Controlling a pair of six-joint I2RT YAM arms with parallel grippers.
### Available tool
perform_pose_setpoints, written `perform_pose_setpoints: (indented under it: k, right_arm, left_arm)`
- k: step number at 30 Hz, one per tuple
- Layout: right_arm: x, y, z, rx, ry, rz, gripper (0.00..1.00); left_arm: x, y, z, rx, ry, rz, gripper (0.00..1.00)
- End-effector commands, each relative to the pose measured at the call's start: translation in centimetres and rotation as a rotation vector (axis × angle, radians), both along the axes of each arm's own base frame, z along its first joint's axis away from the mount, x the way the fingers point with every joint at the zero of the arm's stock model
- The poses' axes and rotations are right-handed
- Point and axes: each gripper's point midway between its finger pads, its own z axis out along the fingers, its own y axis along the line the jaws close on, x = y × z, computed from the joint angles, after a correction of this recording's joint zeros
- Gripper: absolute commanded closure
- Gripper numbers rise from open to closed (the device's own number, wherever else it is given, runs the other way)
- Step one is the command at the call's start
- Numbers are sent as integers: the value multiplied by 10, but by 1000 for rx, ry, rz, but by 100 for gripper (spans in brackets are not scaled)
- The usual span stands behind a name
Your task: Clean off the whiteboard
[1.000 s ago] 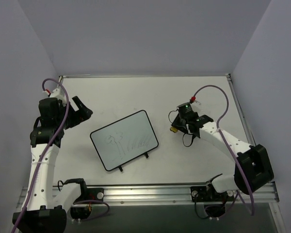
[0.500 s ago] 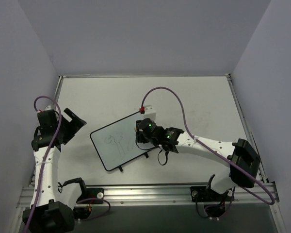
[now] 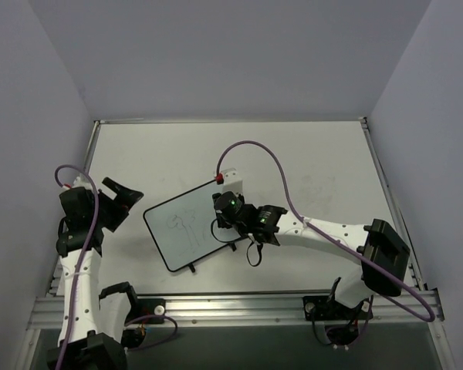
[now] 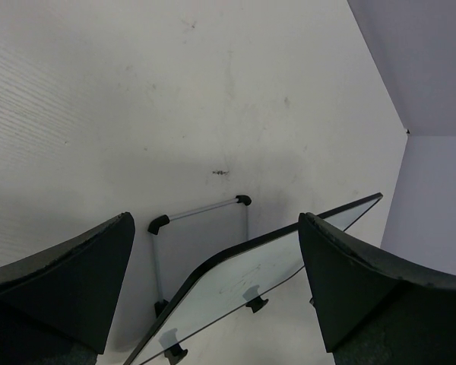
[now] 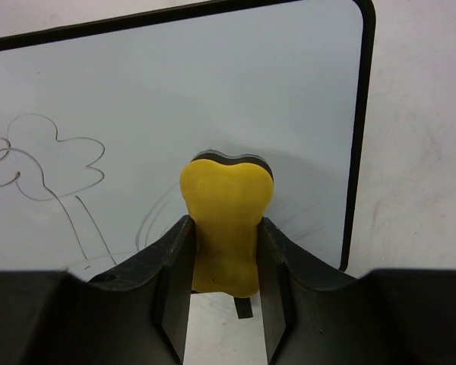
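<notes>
The whiteboard [image 3: 184, 227] lies tilted on the table, white with a thin black frame and two black feet. It carries a flower scribble [image 5: 53, 156] and fainter lines. It also shows in the left wrist view [image 4: 243, 274]. My right gripper [image 3: 220, 210] is over the board's right half, shut on a yellow sponge [image 5: 225, 220] whose end presses on the board [image 5: 213, 84]. My left gripper [image 3: 122, 202] is open and empty, left of the board and apart from it.
The grey table [image 3: 309, 154] has a raised rim all round and purple-grey walls behind. The right arm [image 3: 332, 230] stretches across the table's right half. The board's wire stand [image 4: 197, 213] shows in the left wrist view.
My right gripper went from the table's right onto the board with the sponge, then slid slightly left. Lines on the board's right half have faded. My left gripper sank a little.
</notes>
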Motion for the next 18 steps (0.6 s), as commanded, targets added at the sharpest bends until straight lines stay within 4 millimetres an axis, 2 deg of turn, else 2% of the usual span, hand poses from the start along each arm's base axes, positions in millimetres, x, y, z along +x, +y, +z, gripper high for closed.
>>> perform_pose_setpoints:
  k: [1,5,10,12,13,14,16,18]
  right_arm:
    - [7,-6,6,-33,-49,-19,100]
    - [9,3,3,-25,-61,-3,100]
    - [7,10,-13,-46,-43,20,100]
    - [6,15,-17,-52,-37,40,100]
    - [5,16,-19,-57,-36,44,100]
    - [4,19,-20,-58,-35,54,100]
    - [3,21,-20,-63,-38,65,100]
    - [2,23,-22,-72,-39,77,100]
  left_arm:
    - [10,-1,17,-18,-102,-1,1]
    - [9,-3,22,-10,-147,-10,1]
    - [4,-10,19,-38,-201,-25,1]
    - [-3,-15,13,-72,-223,-19,0]
    - [-3,-16,14,-76,-250,-17,4]
    - [-7,-17,8,-98,-249,-4,7]
    - [-11,-19,6,-111,-273,2,7]
    - [-14,-20,-6,-125,-255,10,10]
